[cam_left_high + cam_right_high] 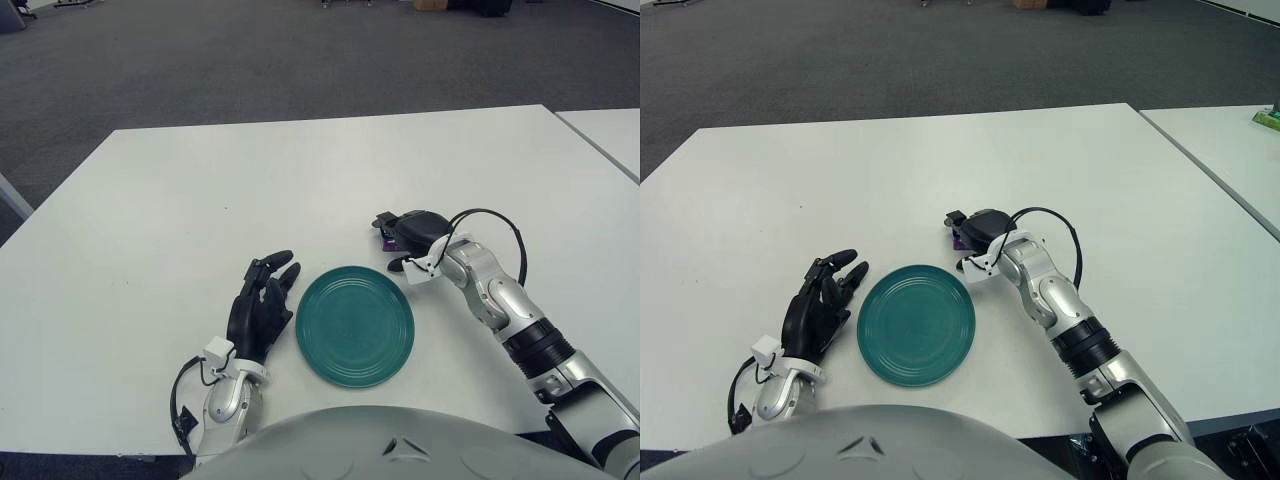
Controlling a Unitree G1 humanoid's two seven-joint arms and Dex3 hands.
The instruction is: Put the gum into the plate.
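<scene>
Beyond the plate [354, 325], the right hand [408, 232] reaches palm-down, fingers open over the gum [387, 239].

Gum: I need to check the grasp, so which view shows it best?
Left eye view: the gum shows as a purple sliver under the right hand. The right eye view shows less of it.
</scene>
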